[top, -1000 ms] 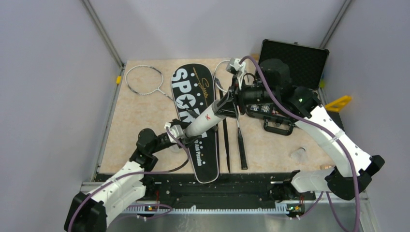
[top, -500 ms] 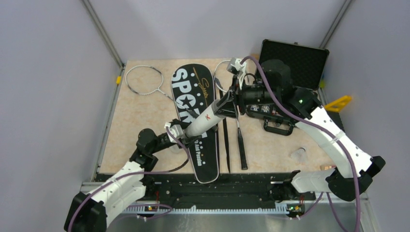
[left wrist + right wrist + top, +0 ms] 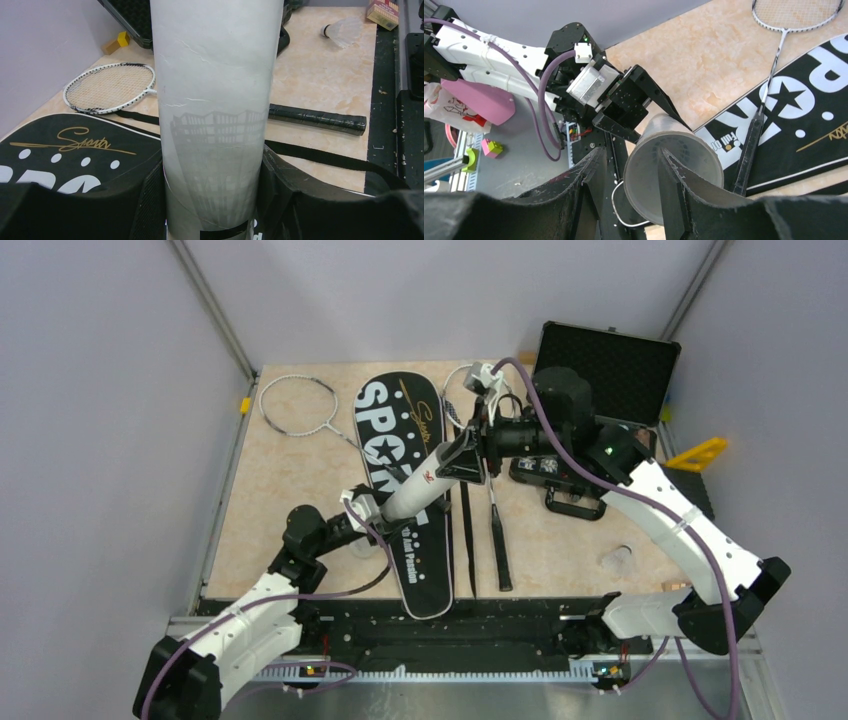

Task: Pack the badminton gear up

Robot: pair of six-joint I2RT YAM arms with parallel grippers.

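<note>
The white tube (image 3: 415,490) slants up to the right above the black "SPORT" bag (image 3: 395,420). My left gripper (image 3: 365,510) is shut on its lower end, with a pad on each side of the tube (image 3: 215,100); feathered shapes show faintly through its wall. My right gripper (image 3: 631,152) is open at the tube's open mouth (image 3: 689,160), one finger in front of the opening and the other outside its rim. One racket (image 3: 297,405) lies at the far left. Another racket's handle (image 3: 498,540) lies right of the bag. A shuttlecock (image 3: 617,560) rests at the near right.
An open black hard case (image 3: 610,365) stands at the far right under the right arm. A yellow piece (image 3: 700,453) sits at the table's right edge and a small box (image 3: 382,14) by the near right corner. The bag's black strap (image 3: 320,155) trails across the table.
My right gripper has shifted a little to the left, closer onto the tube's upper end. The left gripper keeps its hold and has barely moved.
</note>
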